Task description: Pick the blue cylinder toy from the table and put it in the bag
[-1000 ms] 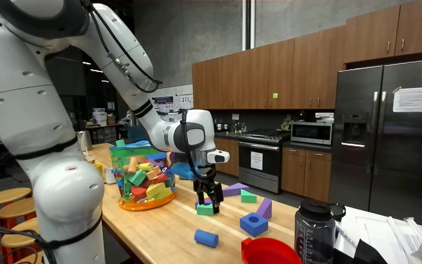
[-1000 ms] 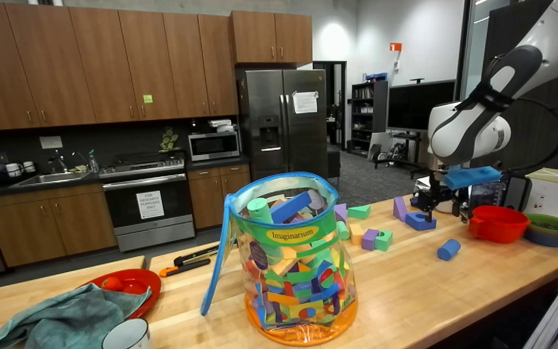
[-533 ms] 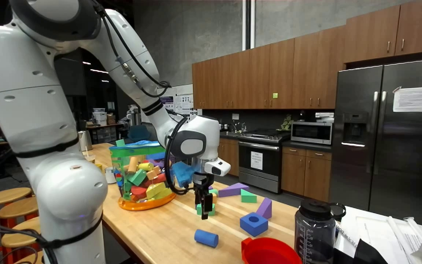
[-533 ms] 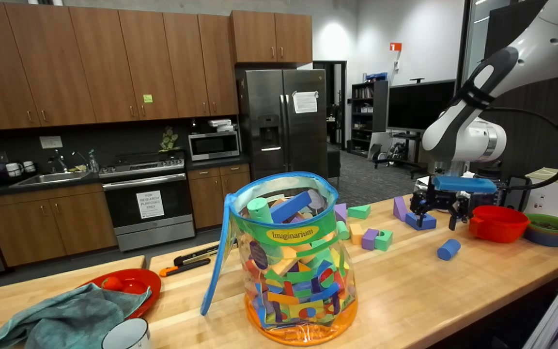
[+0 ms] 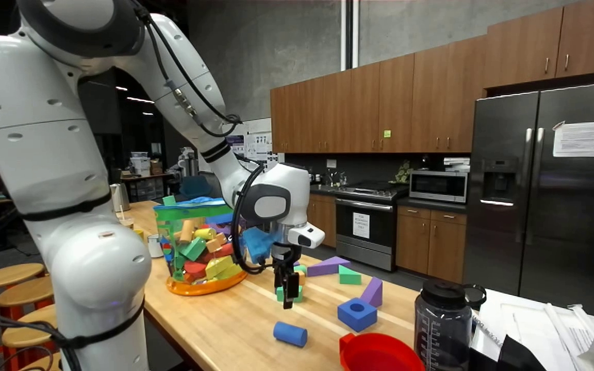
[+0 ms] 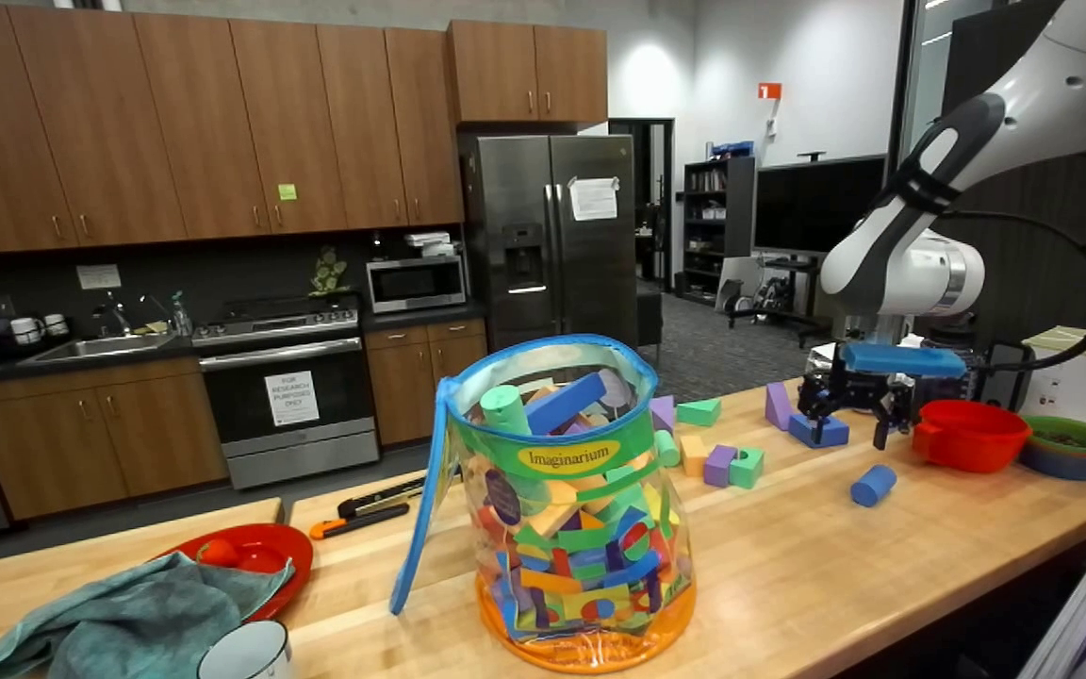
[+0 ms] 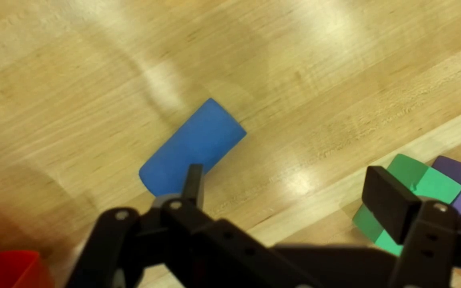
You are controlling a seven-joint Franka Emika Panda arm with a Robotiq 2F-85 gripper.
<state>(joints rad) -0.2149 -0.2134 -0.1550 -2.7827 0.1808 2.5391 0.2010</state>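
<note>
Brown cabinets (image 5: 364,113) along a grey concrete wall (image 5: 261,56), dark fridge (image 5: 555,201), grey carpet (image 6: 727,351)

In an exterior view, bag (image 6: 569,458) is standing on tabletop (image 6: 769,575), holding toys (image 6: 566,404). Cylinder toy (image 6: 873,487) is lying right of bag, before and left of bowl (image 6: 984,453); block (image 6: 835,437) is sitting behind toy, nearer tabletop's far edge. Left of bag, towel (image 6: 133,618) is overlapping plate (image 6: 273,554).

"Imaginarium" on the bag (image 6: 633,439), "FOR RESEARCH PURPOSES ONLY" on the oven (image 6: 239,405)
The name runs across a yellow label (image 6: 569,457), the capitals down a white notice (image 6: 291,399); the paper (image 6: 595,199) on the fridge (image 6: 590,273) has print too small to read.
</note>
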